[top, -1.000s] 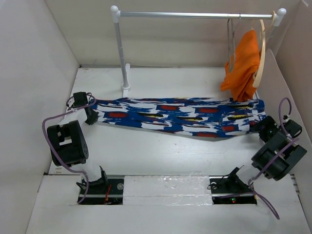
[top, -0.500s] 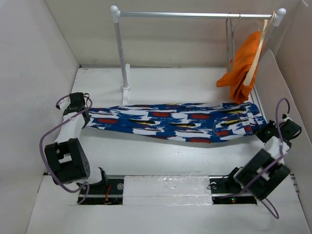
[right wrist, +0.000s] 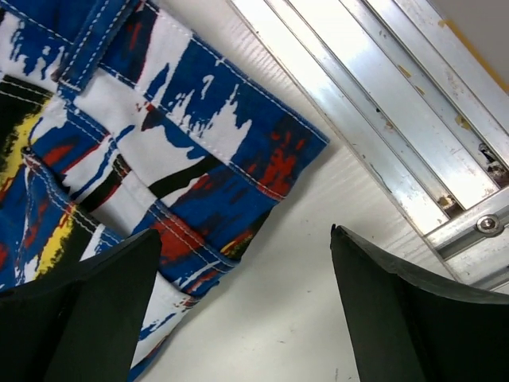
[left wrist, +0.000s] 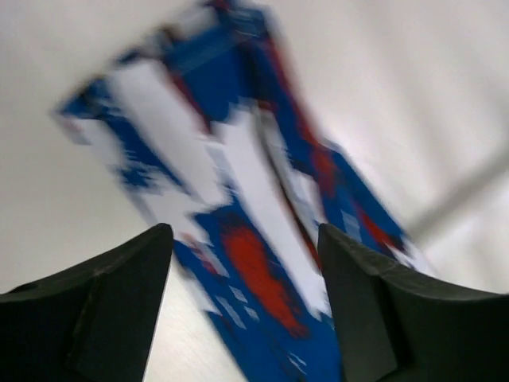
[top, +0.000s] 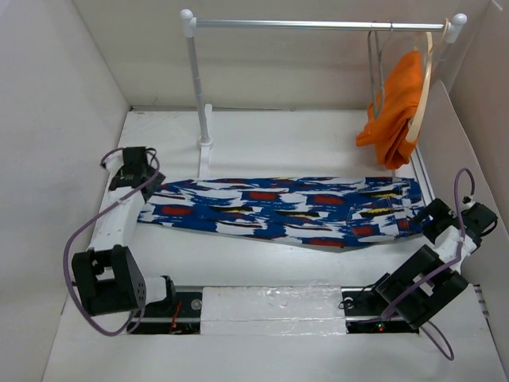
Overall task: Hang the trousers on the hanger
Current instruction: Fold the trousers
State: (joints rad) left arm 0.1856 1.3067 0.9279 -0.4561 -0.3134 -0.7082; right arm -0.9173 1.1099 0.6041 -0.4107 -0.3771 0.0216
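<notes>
Trousers [top: 278, 208] lie flat across the middle of the worktop [top: 278, 143], legs to the left, waistband to the right. The left pincer [top: 148, 180] stands wide open at the leg end, holding nothing. The right pincer [top: 432, 216] gapes at the waistband, also empty. The hanger [top: 374, 76] hangs on the rail [top: 318, 25], upper right, beside orange cloth [top: 395, 103].

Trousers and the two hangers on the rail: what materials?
Trousers: woven cloth, matte, with stitched seams showing. Wire hanger: thin and grey, likely metal. Other hanger: pale and flat, probably wood.
</notes>
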